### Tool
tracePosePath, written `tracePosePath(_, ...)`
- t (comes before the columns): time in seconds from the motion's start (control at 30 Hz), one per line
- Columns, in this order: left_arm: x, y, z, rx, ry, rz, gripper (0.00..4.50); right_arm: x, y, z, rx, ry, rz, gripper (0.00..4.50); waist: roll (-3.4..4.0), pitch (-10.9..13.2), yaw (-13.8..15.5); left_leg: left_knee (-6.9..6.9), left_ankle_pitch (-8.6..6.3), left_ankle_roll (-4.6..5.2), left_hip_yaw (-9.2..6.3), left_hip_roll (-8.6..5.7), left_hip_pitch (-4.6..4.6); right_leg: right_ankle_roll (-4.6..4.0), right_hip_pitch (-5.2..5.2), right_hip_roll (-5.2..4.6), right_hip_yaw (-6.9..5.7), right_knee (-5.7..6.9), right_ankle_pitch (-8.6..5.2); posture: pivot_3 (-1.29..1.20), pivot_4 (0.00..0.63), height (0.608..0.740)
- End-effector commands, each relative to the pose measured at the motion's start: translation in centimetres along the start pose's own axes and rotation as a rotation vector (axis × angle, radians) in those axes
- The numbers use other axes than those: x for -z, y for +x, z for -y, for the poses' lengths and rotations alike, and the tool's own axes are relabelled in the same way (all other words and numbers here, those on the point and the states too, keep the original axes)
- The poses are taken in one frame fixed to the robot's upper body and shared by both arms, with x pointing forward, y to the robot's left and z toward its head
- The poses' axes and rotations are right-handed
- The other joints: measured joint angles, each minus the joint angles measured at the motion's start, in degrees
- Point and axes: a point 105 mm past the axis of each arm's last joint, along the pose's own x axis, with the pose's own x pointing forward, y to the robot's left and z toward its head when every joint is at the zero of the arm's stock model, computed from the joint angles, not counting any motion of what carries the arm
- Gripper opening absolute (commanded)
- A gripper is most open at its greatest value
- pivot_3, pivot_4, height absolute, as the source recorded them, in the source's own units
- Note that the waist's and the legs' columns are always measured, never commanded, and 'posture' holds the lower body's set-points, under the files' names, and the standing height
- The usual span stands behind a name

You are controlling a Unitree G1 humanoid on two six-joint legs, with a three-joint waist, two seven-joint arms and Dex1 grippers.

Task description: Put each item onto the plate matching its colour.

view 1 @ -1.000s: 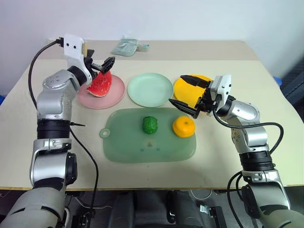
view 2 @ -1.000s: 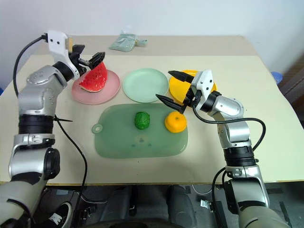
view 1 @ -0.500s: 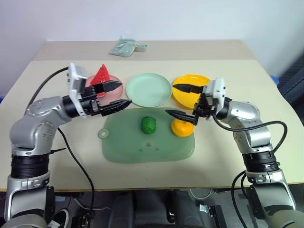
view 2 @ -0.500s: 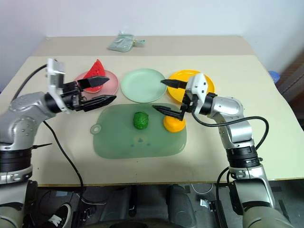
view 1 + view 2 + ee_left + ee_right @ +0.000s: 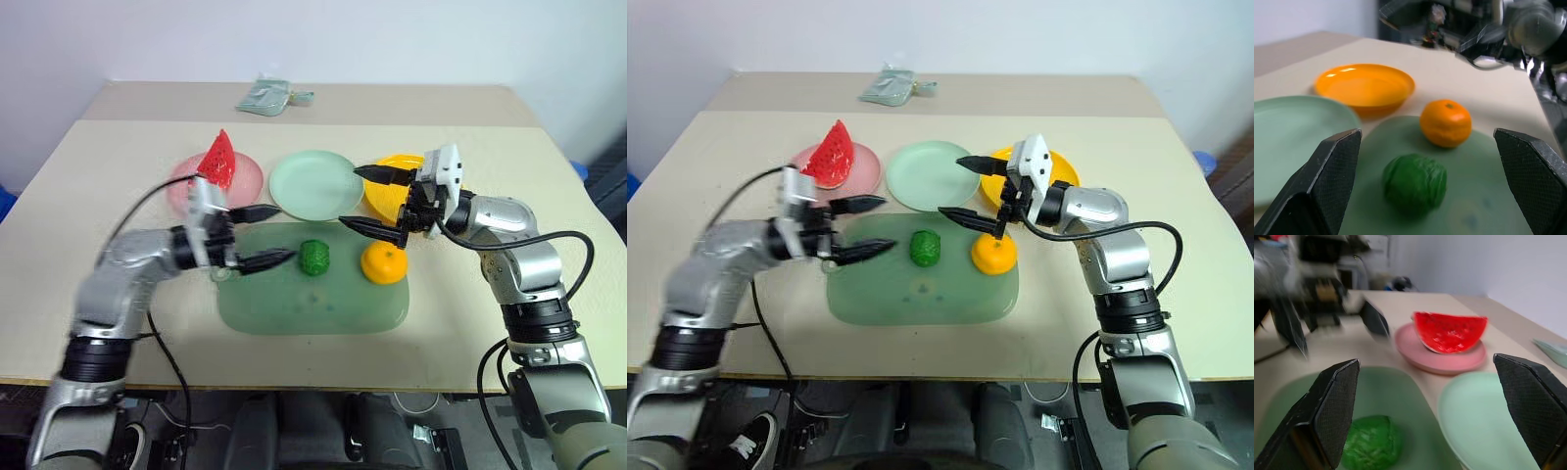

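The red watermelon wedge (image 5: 217, 159) stands on the pink plate (image 5: 186, 186). Beside it the mint green plate (image 5: 313, 184) holds nothing. The yellow-orange plate (image 5: 384, 192) is partly hidden behind my right gripper (image 5: 349, 196), which hangs open above the board's far edge, pointing left. On the pale-green cutting board (image 5: 312, 294) lie the bumpy dark-green lump (image 5: 314, 258) and the orange (image 5: 384, 262). My left gripper (image 5: 287, 233) is open and level at the board's left end, pointing right at the lump (image 5: 1414, 183), a short gap away from it.
A pale green pouch (image 5: 272, 95) lies at the table's far edge. The board's loop handle (image 5: 221, 275) sits under my left hand. My two grippers face each other over the board, with the lump below and between them.
My left gripper came off the watermelon, leaving it on the pink plate, and swung down and back to the board's left end, turning to face right. The right gripper has hardly moved.
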Motion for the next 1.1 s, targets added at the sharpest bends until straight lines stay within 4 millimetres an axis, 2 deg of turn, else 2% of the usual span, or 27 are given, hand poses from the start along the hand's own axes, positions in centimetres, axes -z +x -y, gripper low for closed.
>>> tracePosePath(0.03,-0.3,1.3,-0.4,-0.023,0.104,-0.02,4.44,-0.3,-1.6,-1.0,-0.057,-0.007,-0.001,4.5,0.02,0.0,-0.2,0.0,0.0,0.0,-0.01,0.01,0.0,0.0,-0.01,0.02,-0.01,0.0,0.0,0.0,0.15,0.74)
tracePosePath(0.1,-0.1,1.8,-1.0,-0.039,0.116,-0.03,4.44,-0.8,-1.9,-0.9,-0.054,0.001,0.01,4.5,0.03,0.0,-0.6,-0.01,0.0,0.01,0.0,0.02,0.06,0.0,-0.02,0.03,0.0,0.04,0.0,0.0,0.15,0.74)
tracePosePath(0.2,-0.2,2.7,-0.8,-0.004,0.118,-0.033,4.44,-0.6,-2.8,-1.4,-0.084,0.014,-0.032,4.5,0.04,0.0,-0.8,-0.02,0.0,0.01,-0.02,0.04,0.1,-0.02,-0.03,0.07,0.01,0.11,-0.01,0.0,0.15,0.74)
tracePosePath(0.37,1.1,4.0,-0.7,0.028,0.146,-0.093,4.44,-0.1,-4.5,-1.1,-0.071,-0.01,-0.107,4.5,0.04,0.0,-0.1,0.0,0.0,0.01,-0.01,0.02,0.09,0.0,0.01,0.04,0.01,0.03,-0.01,0.0,0.15,0.74)
tracePosePath(0.5,1.7,4.5,-0.4,0.049,0.117,-0.093,4.44,-0.1,-4.6,-1.1,-0.061,-0.01,-0.104,4.5,0.04,0.0,-0.2,0.0,0.0,0.01,-0.02,0.02,0.09,0.0,0.01,0.04,0.01,0.04,-0.01,0.0,0.15,0.74)
tracePosePath(0.6,3.1,4.7,0.1,0.073,0.11,-0.134,4.44,-0.1,-4.5,-1.2,-0.054,-0.006,-0.095,4.5,0.04,0.0,-0.2,0.01,0.0,0.01,-0.02,0.02,0.09,0.0,0.01,0.04,0.01,0.05,-0.01,0.0,0.15,0.74)
tracePosePath(0.7,4.4,4.8,0.1,0.074,0.094,-0.171,3.56,-0.1,-4.4,-1.2,-0.046,-0.012,-0.093,4.5,0.04,0.0,-0.2,0.01,0.0,0.01,-0.02,0.02,0.09,0.0,0.01,0.04,0.01,0.05,-0.01,0.0,0.15,0.74)
tracePosePath(0.9,4.6,4.8,-0.5,0.029,0.106,-0.178,0.74,0.1,-4.4,-1.0,-0.029,-0.032,-0.102,4.5,0.04,0.0,-0.1,0.03,0.0,0.01,-0.03,0.02,0.11,0.0,0.04,0.04,0.0,0.05,-0.01,0.0,0.15,0.74)
tracePosePath(1.1,2.3,4.7,-1.6,-0.033,0.067,-0.087,0.74,0.2,-4.2,-0.7,-0.019,-0.041,-0.095,4.5,0.04,0.0,-0.2,0.04,0.0,0.01,-0.04,0.02,0.14,0.0,0.08,0.04,0.0,0.05,-0.01,0.0,0.15,0.74)
